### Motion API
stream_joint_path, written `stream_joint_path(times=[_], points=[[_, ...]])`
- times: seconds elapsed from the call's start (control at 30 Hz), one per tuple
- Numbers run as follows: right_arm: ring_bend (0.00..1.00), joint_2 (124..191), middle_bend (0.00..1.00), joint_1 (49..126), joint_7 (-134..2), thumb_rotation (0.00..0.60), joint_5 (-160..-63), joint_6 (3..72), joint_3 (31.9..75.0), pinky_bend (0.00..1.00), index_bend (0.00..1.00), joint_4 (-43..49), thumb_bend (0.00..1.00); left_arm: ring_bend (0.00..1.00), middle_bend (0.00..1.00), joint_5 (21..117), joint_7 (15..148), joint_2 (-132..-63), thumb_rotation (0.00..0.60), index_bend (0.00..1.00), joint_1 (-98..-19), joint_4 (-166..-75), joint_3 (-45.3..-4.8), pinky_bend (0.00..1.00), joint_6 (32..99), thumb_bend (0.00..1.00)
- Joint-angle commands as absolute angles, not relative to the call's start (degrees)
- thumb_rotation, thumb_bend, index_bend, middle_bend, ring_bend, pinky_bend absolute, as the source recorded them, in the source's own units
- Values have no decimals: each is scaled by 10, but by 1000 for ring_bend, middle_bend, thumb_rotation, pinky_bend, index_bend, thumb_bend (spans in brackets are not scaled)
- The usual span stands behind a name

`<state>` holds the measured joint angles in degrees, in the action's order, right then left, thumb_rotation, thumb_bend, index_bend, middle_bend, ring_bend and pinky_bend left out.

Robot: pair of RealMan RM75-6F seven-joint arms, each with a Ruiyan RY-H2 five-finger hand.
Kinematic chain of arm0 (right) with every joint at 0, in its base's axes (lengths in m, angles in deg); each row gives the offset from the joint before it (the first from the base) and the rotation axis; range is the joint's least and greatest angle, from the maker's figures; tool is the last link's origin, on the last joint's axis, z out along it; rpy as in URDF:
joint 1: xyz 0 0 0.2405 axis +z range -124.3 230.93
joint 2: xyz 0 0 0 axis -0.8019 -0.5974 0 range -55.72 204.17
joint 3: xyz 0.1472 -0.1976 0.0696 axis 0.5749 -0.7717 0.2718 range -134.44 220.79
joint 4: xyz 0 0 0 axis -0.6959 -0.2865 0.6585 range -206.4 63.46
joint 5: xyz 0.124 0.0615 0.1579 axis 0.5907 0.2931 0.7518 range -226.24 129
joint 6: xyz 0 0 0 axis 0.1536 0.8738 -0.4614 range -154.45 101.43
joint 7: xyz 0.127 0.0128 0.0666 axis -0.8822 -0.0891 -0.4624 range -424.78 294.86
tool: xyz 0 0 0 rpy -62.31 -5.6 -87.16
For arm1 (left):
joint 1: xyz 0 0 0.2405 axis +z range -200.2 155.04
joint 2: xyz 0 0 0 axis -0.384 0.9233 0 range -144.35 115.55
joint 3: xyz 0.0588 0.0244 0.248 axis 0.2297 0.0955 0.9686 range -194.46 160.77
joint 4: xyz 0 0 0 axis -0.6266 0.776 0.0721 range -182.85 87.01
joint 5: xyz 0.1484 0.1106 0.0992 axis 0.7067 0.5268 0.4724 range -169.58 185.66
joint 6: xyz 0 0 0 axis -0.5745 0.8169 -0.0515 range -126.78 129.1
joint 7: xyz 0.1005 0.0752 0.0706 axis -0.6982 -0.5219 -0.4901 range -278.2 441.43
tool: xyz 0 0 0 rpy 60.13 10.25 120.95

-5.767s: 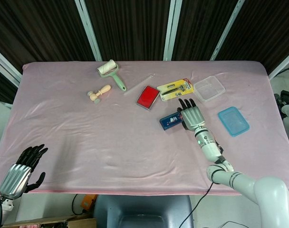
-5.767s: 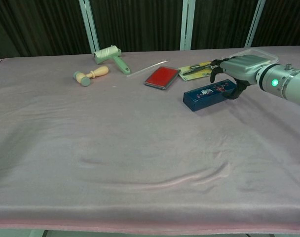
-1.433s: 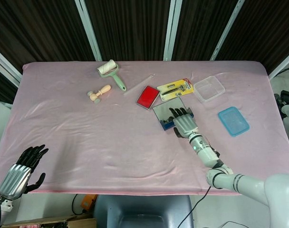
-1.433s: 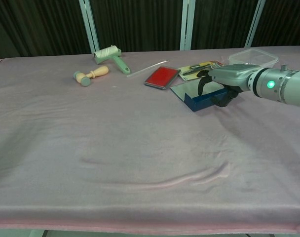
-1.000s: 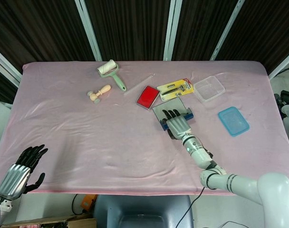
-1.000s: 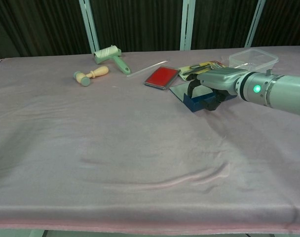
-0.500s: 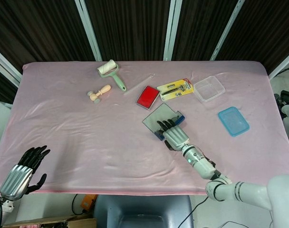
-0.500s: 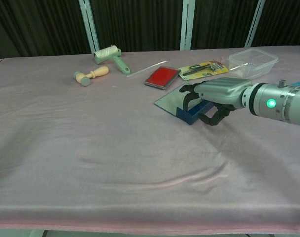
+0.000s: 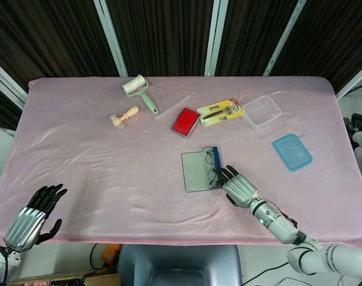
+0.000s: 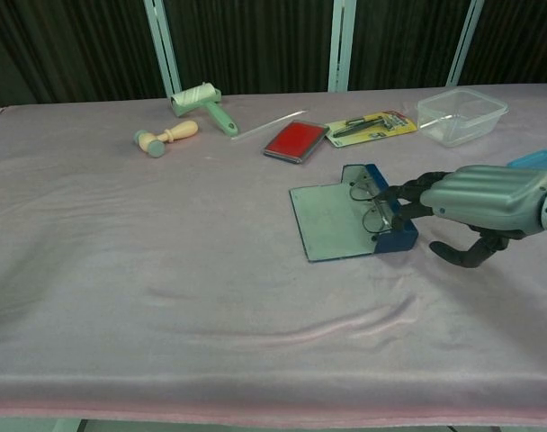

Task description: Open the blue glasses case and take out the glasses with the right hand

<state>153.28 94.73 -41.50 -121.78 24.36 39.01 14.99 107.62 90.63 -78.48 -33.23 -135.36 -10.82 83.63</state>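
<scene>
Pink cloth covers the table (image 9: 80,149), and the blue glasses case (image 10: 386,223) lies open on it, toward the robot's side from the red stamp pad (image 9: 184,121). The case's grey lid (image 10: 332,221) is folded flat onto the cloth on the side away from the right hand (image 10: 485,209), with the plain inside facing up. Thin-framed glasses (image 10: 371,205) sit in the blue tray part, their wire rims showing above its edge.

The right hand reaches in from the case's right side, palm down, its dark fingertips (image 10: 408,192) stretched out to the case's rim and the glasses; whether they actually pinch the frame I cannot tell, since the contact is too small to make out. The thumb curls below the palm, apart from the fingers.

Beyond the case, next to the red stamp pad, lies a yellow blister pack of tools (image 9: 219,111); a clear plastic box (image 9: 262,111) stands just past that, and a blue lid (image 9: 292,151) lies well to the case's right. Far behind and left of the case are a green-handled roller (image 9: 139,92) and a small wooden mallet (image 9: 123,117).

The left hand (image 9: 33,219) hangs off the near table edge, far left of the case, fingers spread and holding nothing.
</scene>
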Motion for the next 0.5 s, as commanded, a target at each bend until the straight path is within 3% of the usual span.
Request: stream_joint_path(times=[0.03, 0.3, 0.5], points=[[0, 1521, 30, 931, -433, 600, -1231, 251, 378, 0, 397, 137, 703, 0, 0, 1078, 904, -786, 600, 0, -334, -1355, -106, 0, 832, 448], [0, 1513, 30, 902, -509, 600, -1257, 253, 369, 0, 394, 66, 703, 0, 0, 1070, 881, -795, 600, 0, -340, -1359, -106, 0, 811, 448], [0, 1543, 30, 915, -556, 600, -1243, 210, 396, 0, 394, -13, 703, 0, 0, 1061, 860, -803, 600, 0, -347, -1364, -106, 0, 789, 447]])
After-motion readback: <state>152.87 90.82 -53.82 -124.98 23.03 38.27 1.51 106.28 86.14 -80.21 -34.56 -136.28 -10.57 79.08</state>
